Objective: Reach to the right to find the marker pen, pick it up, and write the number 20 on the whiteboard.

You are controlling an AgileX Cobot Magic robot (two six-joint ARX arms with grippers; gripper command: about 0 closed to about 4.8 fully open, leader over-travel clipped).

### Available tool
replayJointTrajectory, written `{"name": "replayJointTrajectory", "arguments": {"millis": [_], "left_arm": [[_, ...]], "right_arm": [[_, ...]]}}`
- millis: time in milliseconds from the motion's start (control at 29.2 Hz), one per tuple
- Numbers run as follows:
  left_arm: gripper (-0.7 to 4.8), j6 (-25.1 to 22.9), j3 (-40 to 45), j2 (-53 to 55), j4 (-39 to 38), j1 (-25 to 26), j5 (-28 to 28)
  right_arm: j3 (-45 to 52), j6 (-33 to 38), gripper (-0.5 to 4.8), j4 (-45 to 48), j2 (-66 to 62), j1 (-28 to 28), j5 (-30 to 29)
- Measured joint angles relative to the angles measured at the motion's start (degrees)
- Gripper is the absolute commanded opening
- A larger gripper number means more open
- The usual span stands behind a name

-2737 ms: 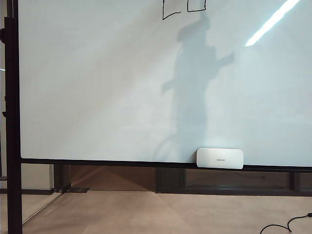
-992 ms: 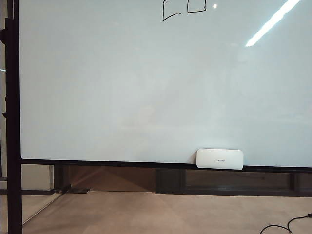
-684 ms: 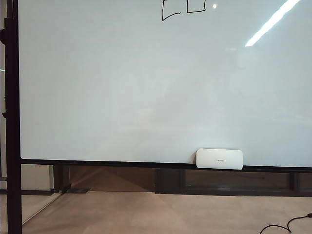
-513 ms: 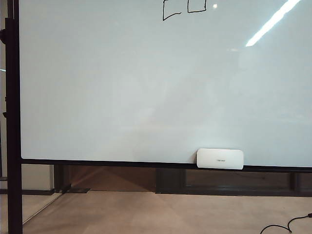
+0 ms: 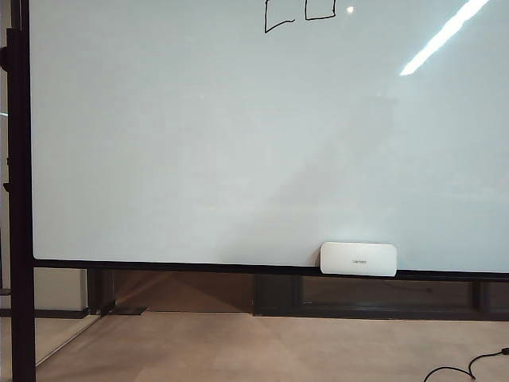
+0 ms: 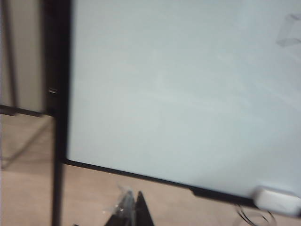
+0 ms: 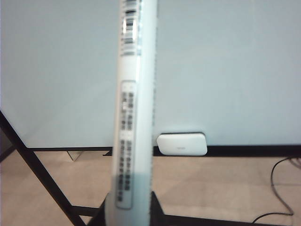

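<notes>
Gripping marker pen [image 7: 134, 108]: right pincer [image 7: 129, 212], wrist view only; ext shows whiteboard [image 5: 238, 143].

The exterior camera faces the whiteboard [image 5: 238, 143] squarely from a little way back, taking in its lower frame and the floor. The left wrist camera looks past the left claw [image 6: 133, 207] at the board's lower left corner. The right wrist camera looks along the marker pen [image 7: 131, 108] above the right claw [image 7: 134, 209]. All three share the eraser [image 5: 359, 259].
</notes>
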State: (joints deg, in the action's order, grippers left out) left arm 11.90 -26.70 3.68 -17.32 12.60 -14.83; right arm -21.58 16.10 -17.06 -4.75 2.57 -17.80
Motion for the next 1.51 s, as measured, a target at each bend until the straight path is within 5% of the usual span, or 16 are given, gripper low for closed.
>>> {"name": "replayJointTrajectory", "arguments": {"millis": [274, 1506], "left_arm": [[-0.05, 0.61, 7.28, 0.02, 2.1, 0.02, 2.01], [-0.05, -1.97, 21.29, -0.09, 6.47, -0.04, -5.4]], "right_arm": [[8.7, 1.2, -0.01, 10.45, 0.0, -0.02, -0.02], [20.83, -5.31, -0.01, 11.19, -0.24, -0.02, 1.07]]}}
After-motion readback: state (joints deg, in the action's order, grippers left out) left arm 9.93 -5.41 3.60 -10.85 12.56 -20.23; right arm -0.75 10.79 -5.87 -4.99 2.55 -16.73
